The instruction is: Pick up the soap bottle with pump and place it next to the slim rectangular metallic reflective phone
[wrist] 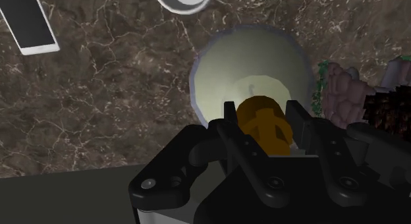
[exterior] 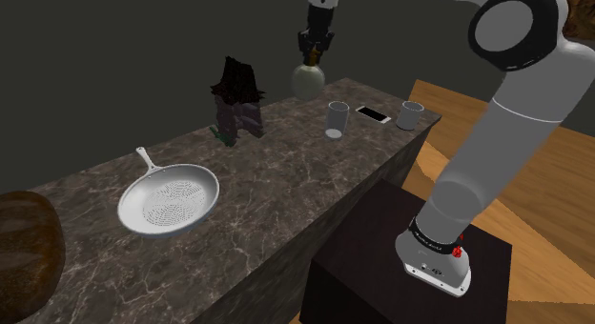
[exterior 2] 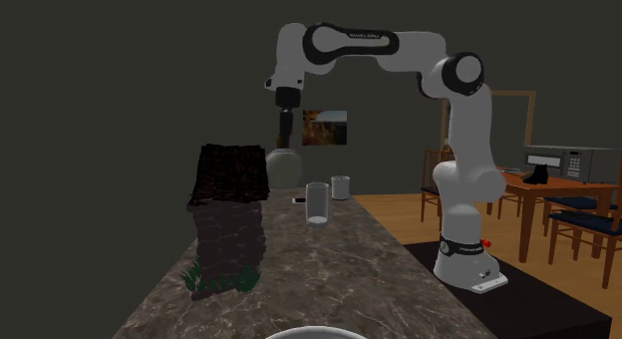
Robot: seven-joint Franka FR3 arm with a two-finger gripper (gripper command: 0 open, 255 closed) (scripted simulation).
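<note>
Above the dark marble counter, the black gripper is clasping the brown pump of the round pale soap bottle between its two fingers. The bottle is hanging in the air below the gripper and is not touching the surface. Down on the counter, the slim phone is lying flat between a clear glass and a pale cup, and in the shoulder view the bottle is hovering between that glass and a dark-roofed model stone house.
</note>
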